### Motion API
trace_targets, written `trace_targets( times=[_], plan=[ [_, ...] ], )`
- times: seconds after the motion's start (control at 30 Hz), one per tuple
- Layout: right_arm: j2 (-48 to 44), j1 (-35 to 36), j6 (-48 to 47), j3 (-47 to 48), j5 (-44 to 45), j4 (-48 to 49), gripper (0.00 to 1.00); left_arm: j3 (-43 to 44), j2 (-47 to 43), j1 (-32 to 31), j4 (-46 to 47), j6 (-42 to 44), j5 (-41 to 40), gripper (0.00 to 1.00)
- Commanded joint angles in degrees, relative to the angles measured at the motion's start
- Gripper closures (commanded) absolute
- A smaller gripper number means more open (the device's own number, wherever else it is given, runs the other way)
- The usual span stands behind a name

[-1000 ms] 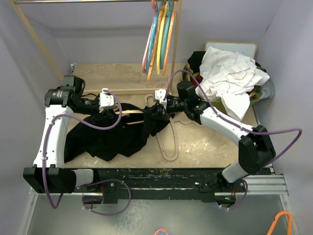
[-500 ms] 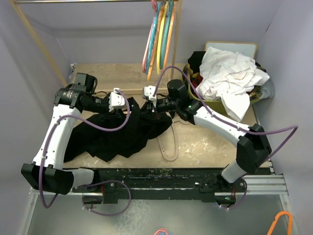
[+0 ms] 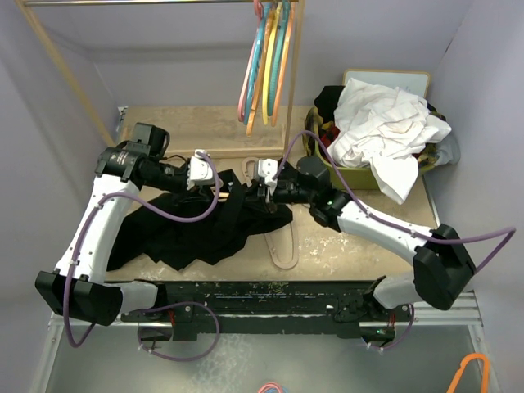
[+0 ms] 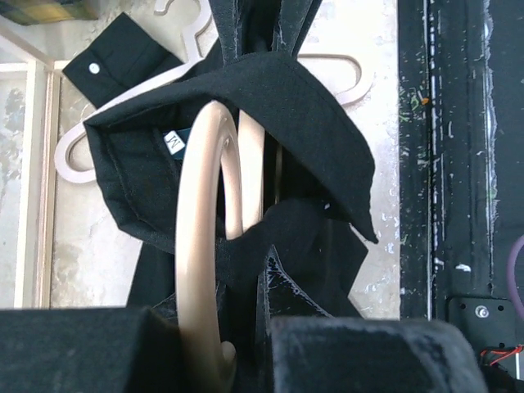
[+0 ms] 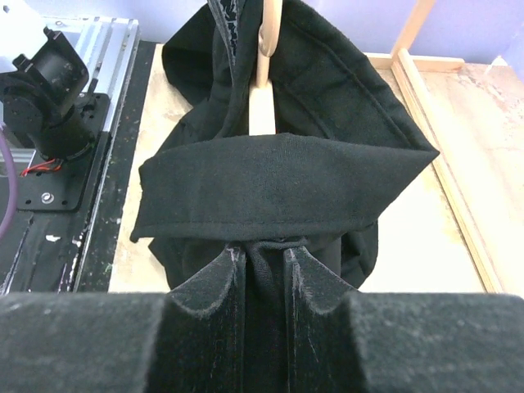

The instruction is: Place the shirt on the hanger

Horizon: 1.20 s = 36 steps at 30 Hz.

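Note:
The black shirt point(image 3: 184, 233) lies bunched on the left of the table, its collar end lifted between the arms. The cream hanger point(image 4: 199, 246) runs into the collar opening; in the top view only a short piece of the hanger point(image 3: 223, 195) shows beyond the fabric. My left gripper point(image 3: 216, 183) is shut on the hanger's curved hook, as the left wrist view shows at the left gripper point(image 4: 221, 332). My right gripper point(image 3: 250, 195) is shut on a fold of the shirt point(image 5: 278, 180) at the collar, the right gripper point(image 5: 264, 264) pinching fabric, with the hanger point(image 5: 264, 115) inside ahead of it.
A pinkish-tan hanger point(image 3: 285, 246) lies flat on the table under the right arm. Several coloured hangers point(image 3: 266, 70) hang from the rail at the back. A basket point(image 3: 327, 168) heaped with white cloth point(image 3: 385, 127) stands at the back right. A black rail point(image 3: 270, 295) lines the near edge.
Both grippers moved closer together. The shirt's collar end slid further along the hanger, covering most of the cream bar that showed a second ago. The right gripper swung left, then back down slightly.

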Motion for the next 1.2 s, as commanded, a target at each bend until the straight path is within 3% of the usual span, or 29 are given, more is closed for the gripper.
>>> trace_targets(
  times=[0.0, 0.1, 0.2, 0.37, 0.4, 0.43, 0.47, 0.6, 0.63, 0.67, 0.7, 0.73, 0.93, 1.17],
  plan=[
    [-3.1, 0.4, 4.8, -5.8, -0.5, 5.0, 1.00, 2.2, -0.5, 1.3, 4.7, -0.3, -0.8, 1.00],
    [0.2, 0.4, 4.7, -3.6, -3.6, 1.3, 0.98, 2.7, -0.6, 1.3, 3.5, 0.0, -0.2, 1.00],
    [3.6, 0.5, 0.6, 0.3, -3.5, -5.7, 0.73, 3.2, -0.8, 1.3, 2.7, 0.1, 0.0, 1.00],
    [4.9, 0.4, -0.3, 1.1, -3.6, -4.9, 0.66, 3.6, -1.7, 1.3, 1.8, 0.3, -0.4, 1.00],
    [5.1, 0.4, -0.7, 1.6, -3.6, -5.7, 0.67, 3.6, -1.8, 1.3, 1.7, 0.4, -0.6, 1.00],
    [5.3, 0.4, -1.5, 2.1, -3.5, -6.9, 0.77, 3.5, -2.0, 1.3, 1.5, 0.5, -0.8, 1.00],
    [5.5, 0.4, -2.6, 2.3, -3.2, -8.0, 0.97, 3.6, -2.1, 1.3, 1.4, 0.7, -0.9, 1.00],
    [4.8, 0.4, -3.4, 3.5, -0.2, -8.7, 1.00, 3.6, -2.2, 1.3, 1.5, -0.4, -0.9, 1.00],
    [3.6, 0.4, -1.8, 1.1, 0.2, -6.1, 1.00, 3.7, -2.2, 1.3, 1.9, -1.6, -1.2, 0.83],
    [2.3, 0.4, -0.7, -0.6, 0.6, -4.0, 1.00, 3.9, -2.1, 1.3, 2.1, -3.1, -1.7, 0.54],
    [0.9, 0.4, -0.1, -1.8, 1.4, -2.7, 1.00, 4.2, -2.0, 1.3, 2.0, -4.2, -2.3, 0.05],
    [-0.3, 0.4, 0.6, -2.9, 2.1, -1.6, 1.00, 4.8, -2.2, 1.3, 2.0, -4.9, -3.2, 0.00],
    [-5.0, 0.3, 1.8, -5.2, 6.9, -4.2, 1.00, 7.9, -3.3, 2.5, 1.8, -7.2, -17.7, 0.01],
    [-11.3, 0.3, 6.9, -9.9, 12.9, -1.5, 1.00, 3.2, -6.0, 14.0, -5.1, 2.6, -9.0, 0.01]
  ],
)
